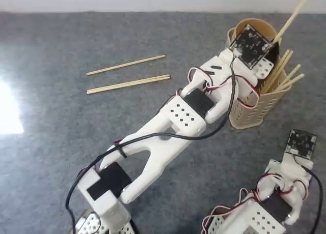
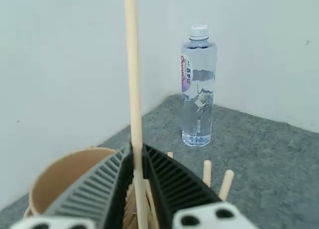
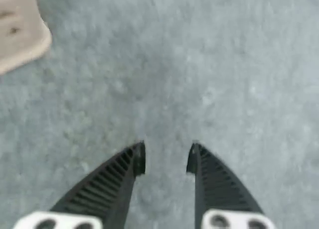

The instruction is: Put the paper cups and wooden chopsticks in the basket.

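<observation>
Three loose chopsticks (image 1: 127, 84) lie on your counter (image 1: 51, 157), well left of the basket (image 1: 257, 112). Your left tool (image 2: 136, 153) is clamped on one upright chopstick (image 2: 131, 64) above the basket, just beside the paper cup (image 2: 60, 176). Your right tool (image 3: 166, 159) hangs at the near right above the counter, fingers apart.

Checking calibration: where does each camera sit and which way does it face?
High view: fixed overhead, looking down at the mat, basket, left arm and right arm.
Left wrist view: on the left arm, facing a wall and bottle; left gripper shut on a chopstick by a cup.
Right wrist view: on the right arm, facing down at the mat; right gripper open.
Shared: high and left wrist views both show the held chopstick.
</observation>
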Available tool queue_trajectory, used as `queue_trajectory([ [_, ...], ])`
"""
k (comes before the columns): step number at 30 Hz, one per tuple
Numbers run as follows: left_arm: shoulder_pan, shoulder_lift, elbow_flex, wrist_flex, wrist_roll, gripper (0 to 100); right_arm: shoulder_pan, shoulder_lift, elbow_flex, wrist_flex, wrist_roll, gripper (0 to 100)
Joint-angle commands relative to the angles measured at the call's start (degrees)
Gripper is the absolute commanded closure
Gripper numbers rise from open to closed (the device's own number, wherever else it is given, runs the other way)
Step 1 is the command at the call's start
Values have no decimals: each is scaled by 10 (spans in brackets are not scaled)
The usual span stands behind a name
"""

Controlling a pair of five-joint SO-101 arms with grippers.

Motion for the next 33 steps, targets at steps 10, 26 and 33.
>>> queue_trajectory([
  [10,19,-1,0,73,65,968,-15,-7,5,-18,-6,851],
  [26,60,-105,13,197,35,840,-33,-7,20,-32,10,851],
  [33,62,-251,14,476,-158,840,-36,-7,19,-29,10,851],
])
